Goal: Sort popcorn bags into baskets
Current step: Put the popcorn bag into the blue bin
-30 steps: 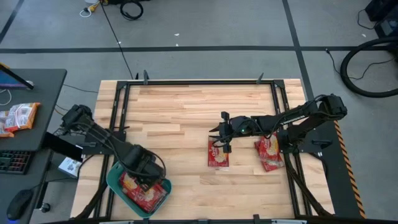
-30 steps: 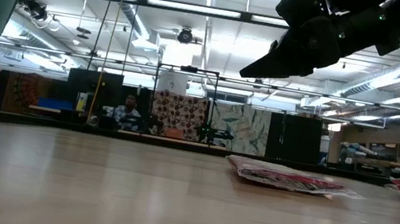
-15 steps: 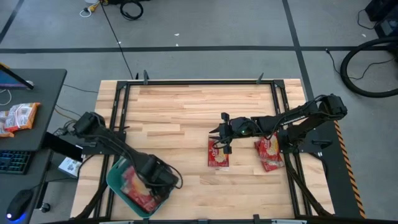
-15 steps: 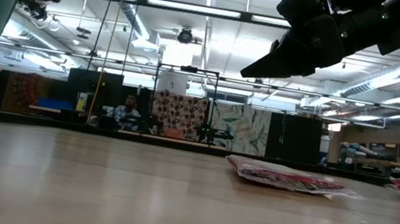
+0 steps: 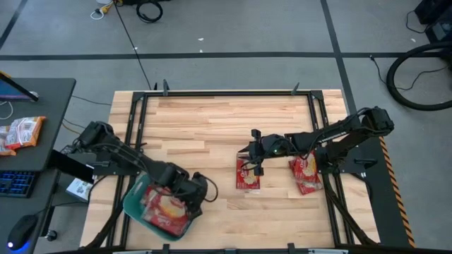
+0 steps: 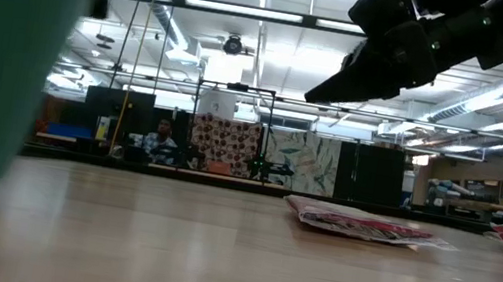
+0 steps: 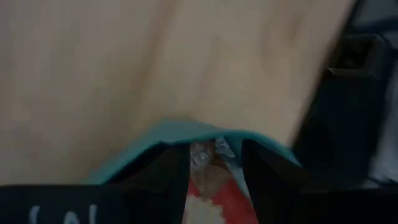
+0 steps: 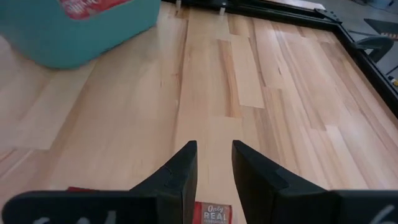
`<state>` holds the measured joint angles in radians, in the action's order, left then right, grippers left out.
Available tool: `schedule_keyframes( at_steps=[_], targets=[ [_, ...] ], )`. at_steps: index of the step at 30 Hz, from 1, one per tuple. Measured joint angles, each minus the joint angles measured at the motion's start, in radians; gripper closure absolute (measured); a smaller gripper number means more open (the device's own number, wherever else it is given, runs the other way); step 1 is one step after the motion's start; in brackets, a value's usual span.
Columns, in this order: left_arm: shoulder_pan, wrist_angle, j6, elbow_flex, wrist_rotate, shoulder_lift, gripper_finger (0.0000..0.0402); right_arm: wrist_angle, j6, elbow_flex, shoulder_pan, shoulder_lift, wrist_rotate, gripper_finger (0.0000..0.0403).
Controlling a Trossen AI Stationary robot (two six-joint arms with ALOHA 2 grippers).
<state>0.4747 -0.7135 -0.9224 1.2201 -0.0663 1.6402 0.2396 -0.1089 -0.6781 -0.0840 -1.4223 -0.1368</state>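
On the wooden table (image 5: 212, 127), red popcorn packets (image 5: 166, 210) fill the teal plastic tray (image 5: 134, 206); three (image 5: 248, 174) remain; right tool (image 5: 248, 161) parted, empty; left tool (image 5: 194, 194) state unclear.

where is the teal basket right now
In the high view the teal basket sits at the table's front-left corner, holding red popcorn bags, with the left gripper at its right edge.
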Motion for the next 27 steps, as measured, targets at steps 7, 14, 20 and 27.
schedule_keyframes(
  at_steps=[7,14,20,27],
  targets=[
    [-0.083,-0.126,0.068,0.0,-0.196,0.0,0.0253,-0.022,0.015,0.0,-0.02,0.0,-0.053,0.0298],
    [-0.116,-0.303,0.236,0.033,-0.306,0.0,0.0253,-0.028,0.061,0.0,-0.022,0.0,-0.06,0.0298],
    [-0.15,-0.521,0.407,0.143,0.031,0.0,0.0253,-0.132,0.141,0.0,-0.039,0.0,-0.078,0.0298],
    [-0.181,-0.416,0.682,0.147,0.458,0.01,0.0253,-0.324,0.265,0.0,-0.1,0.0,-0.139,0.0298]
  ],
)
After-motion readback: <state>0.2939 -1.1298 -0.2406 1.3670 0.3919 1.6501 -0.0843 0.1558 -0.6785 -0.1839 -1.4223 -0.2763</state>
